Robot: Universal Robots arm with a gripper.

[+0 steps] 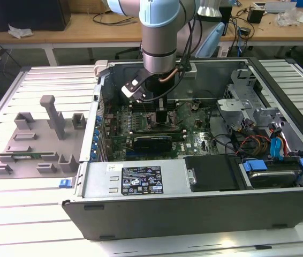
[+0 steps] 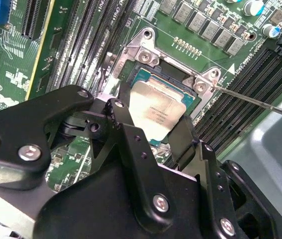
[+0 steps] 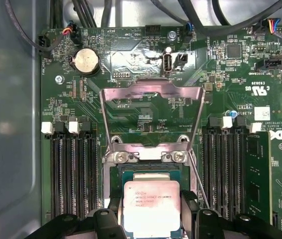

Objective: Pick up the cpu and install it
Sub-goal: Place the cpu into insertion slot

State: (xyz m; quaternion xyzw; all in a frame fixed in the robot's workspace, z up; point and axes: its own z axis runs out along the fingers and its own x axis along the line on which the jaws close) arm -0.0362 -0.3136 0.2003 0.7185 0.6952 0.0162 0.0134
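The arm (image 1: 159, 37) reaches down from the upper middle of the exterior view into an open computer case (image 1: 194, 214), which lies on a slatted table (image 1: 12, 214). The gripper (image 2: 152, 118) hangs low over the green motherboard (image 1: 141, 128).

In both wrist views its 2 black fingers (image 2: 120, 117) are closed against opposite edges of the cpu (image 3: 152, 209), clamping it. The chip's pale silver top faces up and it lies flat. It is directly over the socket (image 3: 151, 172), whose black and silvery frame shows around it. I cannot tell whether it is already seated or just above.

In the first wrist view the metal load plate (image 3: 151, 92) is swung open, hinged at 2 screws (image 3: 122, 157) beside the socket. In the second wrist view a thin lever rod (image 2: 260, 102) slants away from it. Rows of black memory slots (image 3: 73, 174) flank the socket, and a green memory stick (image 3: 258, 174) stands in one. A round coin battery (image 3: 86, 60) sits farther off on the board.

At the exterior view's left, a grey fixture tray (image 1: 33, 142) rests on the table, well apart from the gripper.
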